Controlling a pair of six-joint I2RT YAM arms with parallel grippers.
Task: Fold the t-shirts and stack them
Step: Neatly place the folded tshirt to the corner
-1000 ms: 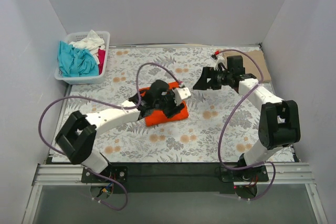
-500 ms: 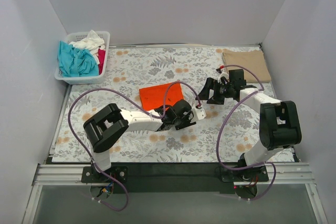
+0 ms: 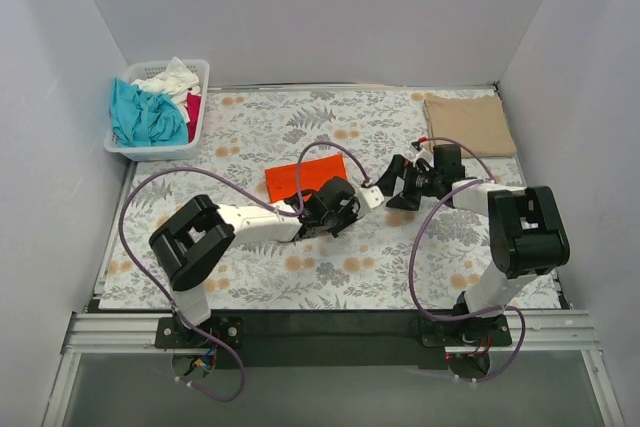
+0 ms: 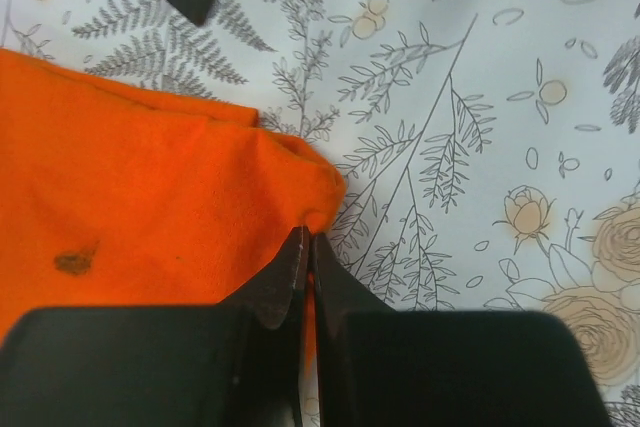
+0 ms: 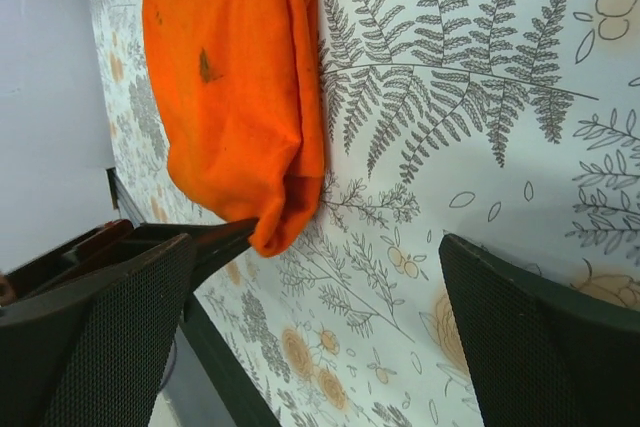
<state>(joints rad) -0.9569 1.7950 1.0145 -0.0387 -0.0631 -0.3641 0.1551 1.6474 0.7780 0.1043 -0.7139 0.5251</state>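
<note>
At the left jaws, tips pressed almost flat together and nipped on one rumpled corner of the orange t-shirt (image 4: pixel 150 197), with a sliver of orange in the thin slit between them. At the right jaws, spread wide, nothing between the two black meshed pads (image 5: pixel 100 337) but the bare floral surface (image 5: pixel 480 147), just beside that same corner. From the right wrist view, the dark tip (image 5: pixel 215 239) of a left finger touching the lowest fold of the cloth. Around the pinched corner, the rest of the orange t-shirt folded into a flat rectangle, lying near the middle of the surface, with one small dark mark (image 4: pixel 75 262) on its top layer. Both arms stretched inward over the surface, left from the near left, right from the near right, wrists close together at the near-right corner of the orange rectangle. Farther out, at the far right corner of the surface, a tan t-shirt (image 3: pixel 470 125), folded flat and well apart from the orange one. At the far left corner, a white slatted basket (image 3: pixel 160 152), holding a crumpled teal shirt (image 3: pixel 145 112), a white shirt (image 3: pixel 168 77) and a pink-red shirt (image 3: pixel 194 107), heaped loosely above its rim.
</note>
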